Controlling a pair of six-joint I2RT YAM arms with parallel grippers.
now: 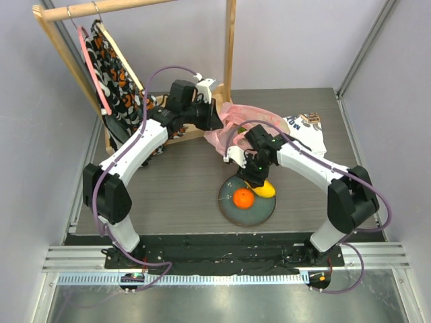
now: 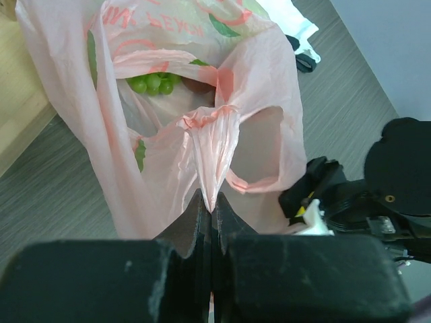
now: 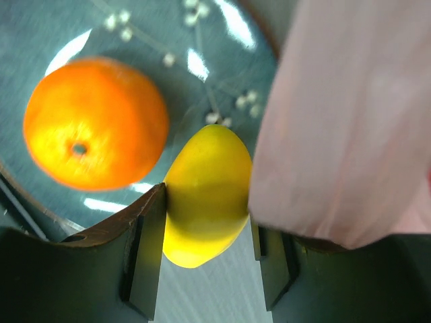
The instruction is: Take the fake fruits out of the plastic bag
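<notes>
The left gripper (image 2: 210, 210) is clenched on a twisted handle of the thin, crinkly, translucent pink plastic bag (image 2: 269, 87), apparently to hold its mouth up. A bunch of small green plastic grapes (image 2: 153, 82) lies inside. Further right, the right gripper (image 3: 205, 222), jaws half spread, grasps the glossy yellow plastic mango (image 3: 205, 188) over the rim of the round dark teal plate (image 3: 40, 40), beside the glossy orange (image 3: 94, 131), probably to set it down there.

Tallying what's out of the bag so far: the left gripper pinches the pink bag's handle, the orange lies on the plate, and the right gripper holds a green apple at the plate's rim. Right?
One thing is wrong: the right gripper holds the yellow mango, not a green apple, as the right wrist view shows. The rest stands: the left gripper pinches the pink bag by its handle, and the orange lies on the plate.
</notes>
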